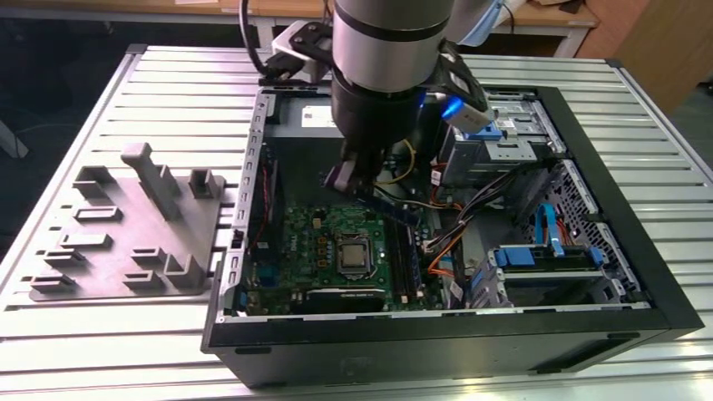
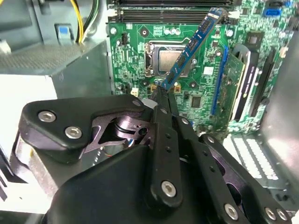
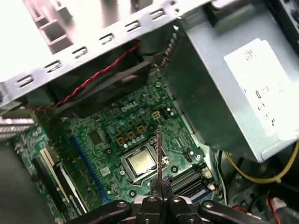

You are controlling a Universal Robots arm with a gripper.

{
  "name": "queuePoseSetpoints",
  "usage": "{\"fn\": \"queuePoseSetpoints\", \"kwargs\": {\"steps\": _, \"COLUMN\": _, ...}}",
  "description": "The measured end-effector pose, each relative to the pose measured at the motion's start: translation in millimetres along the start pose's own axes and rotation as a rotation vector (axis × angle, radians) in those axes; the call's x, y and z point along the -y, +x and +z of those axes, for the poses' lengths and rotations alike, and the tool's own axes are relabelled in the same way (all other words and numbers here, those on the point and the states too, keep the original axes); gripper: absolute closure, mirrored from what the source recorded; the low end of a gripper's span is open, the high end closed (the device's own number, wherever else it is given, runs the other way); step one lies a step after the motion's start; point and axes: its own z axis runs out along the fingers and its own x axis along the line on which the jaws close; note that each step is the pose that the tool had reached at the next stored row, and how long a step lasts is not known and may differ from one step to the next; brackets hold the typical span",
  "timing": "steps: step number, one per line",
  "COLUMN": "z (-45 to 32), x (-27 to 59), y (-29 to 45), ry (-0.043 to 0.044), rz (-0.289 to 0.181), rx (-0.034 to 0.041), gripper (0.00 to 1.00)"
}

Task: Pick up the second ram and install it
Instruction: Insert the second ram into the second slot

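While the arm hangs over the open PC case (image 1: 446,330) in the exterior view, the gripper (image 1: 352,189) has its fingers closed on one end of the second ram (image 1: 392,209). The stick is up in the air above the green motherboard (image 1: 323,230), slanting down toward the exterior view's right. It's well clear of the grey tray (image 1: 123,251) sitting on the exterior view's left, outside the case.

Second wrist view next: both fingers are clamped tight on the flat faces of the strip's near end. The rest of the ram sticks out at an angle over the CPU socket (image 2: 170,58), its far tip reaching toward the dark memory slots (image 2: 168,11).

First wrist view shows the stick edge-on, a thin line rising from the fingertips, just beside the CPU and close to the slots (image 3: 187,184).

My take on doing this bit well: it's carried, not seated. Get that long edge parallel to the slot and level before any downward push, since a tilted stick will jam at one corner. Holding by one end also means it can pivot, so go slow.
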Motion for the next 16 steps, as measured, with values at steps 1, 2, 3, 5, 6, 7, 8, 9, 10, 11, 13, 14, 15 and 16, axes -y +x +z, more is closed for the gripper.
{"fn": "queuePoseSetpoints", "kwargs": {"steps": 1, "z": 0.0, "x": 0.0, "y": 0.0, "ry": 0.0013, "rz": 0.018, "rx": 0.0011, "gripper": 0.92}}
{"fn": "queuePoseSetpoints", "kwargs": {"steps": 2, "z": 0.0, "x": 0.0, "y": 0.0, "ry": 0.0026, "rz": 0.036, "rx": 0.0022, "gripper": 0.92}}
{"fn": "queuePoseSetpoints", "kwargs": {"steps": 3, "z": 0.1, "x": 0.0, "y": 0.0, "ry": 0.0039, "rz": 0.054, "rx": 0.0033, "gripper": 0.92}}
{"fn": "queuePoseSetpoints", "kwargs": {"steps": 5, "z": 0.1, "x": 0.0, "y": 0.0, "ry": 0.0065, "rz": 0.091, "rx": 0.0056, "gripper": 0.92}}
{"fn": "queuePoseSetpoints", "kwargs": {"steps": 6, "z": 0.1, "x": 0.0, "y": 0.0, "ry": 0.0079, "rz": 0.109, "rx": 0.0067, "gripper": 0.92}}
{"fn": "queuePoseSetpoints", "kwargs": {"steps": 7, "z": 0.2, "x": 0.0, "y": 0.0, "ry": 0.0092, "rz": 0.127, "rx": 0.0078, "gripper": 0.92}}
{"fn": "queuePoseSetpoints", "kwargs": {"steps": 8, "z": 0.2, "x": 0.0, "y": 0.0, "ry": 0.0105, "rz": 0.145, "rx": 0.0089, "gripper": 0.92}}
{"fn": "queuePoseSetpoints", "kwargs": {"steps": 9, "z": 0.3, "x": 0.0, "y": 0.0, "ry": 0.0118, "rz": 0.163, "rx": 0.0101, "gripper": 0.92}}
{"fn": "queuePoseSetpoints", "kwargs": {"steps": 10, "z": 0.3, "x": 0.0, "y": 0.0, "ry": 0.0131, "rz": 0.180, "rx": 0.0112, "gripper": 0.92}}
{"fn": "queuePoseSetpoints", "kwargs": {"steps": 11, "z": 0.3, "x": 0.0, "y": 0.0, "ry": 0.0145, "rz": 0.200, "rx": 0.0124, "gripper": 0.92}}
{"fn": "queuePoseSetpoints", "kwargs": {"steps": 13, "z": 0.4, "x": 0.0, "y": 0.0, "ry": 0.0171, "rz": 0.236, "rx": 0.0146, "gripper": 0.92}}
{"fn": "queuePoseSetpoints", "kwargs": {"steps": 14, "z": 0.4, "x": 0.0, "y": 0.0, "ry": 0.0184, "rz": 0.254, "rx": 0.0158, "gripper": 0.92}}
{"fn": "queuePoseSetpoints", "kwargs": {"steps": 15, "z": 0.4, "x": 0.0, "y": 0.0, "ry": 0.0197, "rz": 0.272, "rx": 0.0169, "gripper": 0.92}}
{"fn": "queuePoseSetpoints", "kwargs": {"steps": 16, "z": 0.5, "x": 0.0, "y": 0.0, "ry": 0.0210, "rz": 0.290, "rx": 0.0180, "gripper": 0.92}}
